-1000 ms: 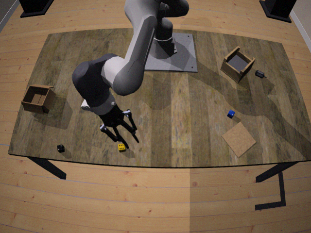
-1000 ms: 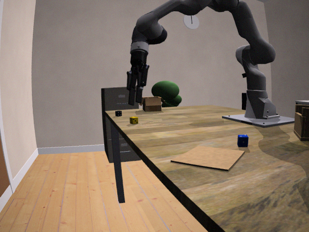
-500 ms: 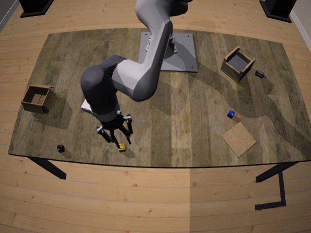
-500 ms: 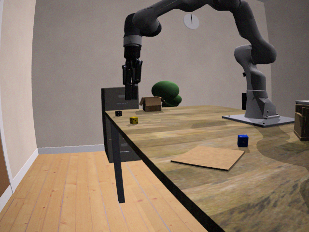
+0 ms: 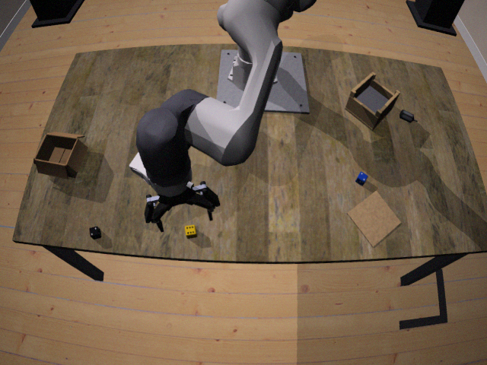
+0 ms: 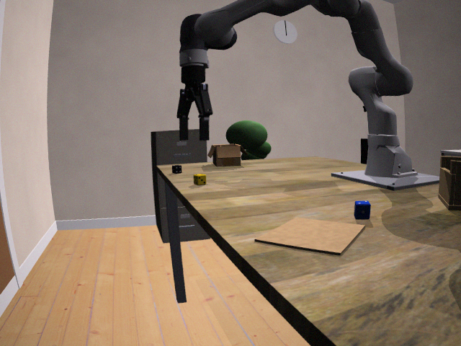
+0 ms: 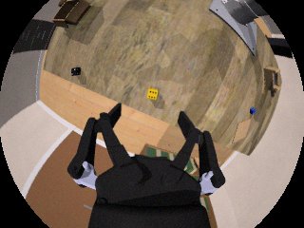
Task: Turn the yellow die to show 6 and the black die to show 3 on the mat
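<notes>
The yellow die sits flat on the table near its front edge, with several pips on its top face. The black die sits flat near the front left corner. The blue die sits on the table just behind the tan mat at the right. No die is on the mat. My gripper is open and empty. It hangs high above the table, pointing down, roughly over the yellow die.
An open cardboard box stands at the table's left end. A wooden crate stands at the back right with a small dark object beside it. The arm's grey base plate is at the back middle.
</notes>
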You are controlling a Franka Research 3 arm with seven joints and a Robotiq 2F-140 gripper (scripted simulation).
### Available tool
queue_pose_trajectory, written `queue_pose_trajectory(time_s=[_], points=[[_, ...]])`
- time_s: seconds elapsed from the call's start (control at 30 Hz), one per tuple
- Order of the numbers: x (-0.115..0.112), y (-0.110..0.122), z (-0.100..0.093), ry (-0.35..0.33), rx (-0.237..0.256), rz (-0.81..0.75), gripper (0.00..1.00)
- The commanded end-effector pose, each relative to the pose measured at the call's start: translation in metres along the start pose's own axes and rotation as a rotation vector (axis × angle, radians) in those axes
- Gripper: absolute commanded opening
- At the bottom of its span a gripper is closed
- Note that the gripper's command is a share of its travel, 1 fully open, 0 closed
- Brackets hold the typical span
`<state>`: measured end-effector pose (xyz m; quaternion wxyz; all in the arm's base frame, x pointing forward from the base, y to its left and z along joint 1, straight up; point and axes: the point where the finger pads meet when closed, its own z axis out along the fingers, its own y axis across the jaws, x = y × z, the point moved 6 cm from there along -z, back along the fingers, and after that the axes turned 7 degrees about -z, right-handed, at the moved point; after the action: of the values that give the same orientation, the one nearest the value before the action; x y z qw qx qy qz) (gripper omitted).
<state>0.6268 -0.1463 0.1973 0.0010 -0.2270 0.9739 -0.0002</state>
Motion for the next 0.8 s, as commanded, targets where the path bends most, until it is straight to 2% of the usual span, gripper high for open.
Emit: queue_pose_trajectory(time_s=[0.0,0.07,0.23,0.33,0.37,0.77], points=[[0.001,0.001,0.0,0.008,-0.003,0.051,1.0],[0.002,0.001,0.002,0.008,-0.003,0.065,1.0],[0.012,0.003,0.025,0.008,-0.001,0.244,1.0],[0.014,0.004,0.027,0.009,0.0,0.265,1.0],[0.014,0.004,0.027,0.009,0.0,0.265,0.35],[0.014,0.004,0.027,0.009,0.0,0.265,0.35]])
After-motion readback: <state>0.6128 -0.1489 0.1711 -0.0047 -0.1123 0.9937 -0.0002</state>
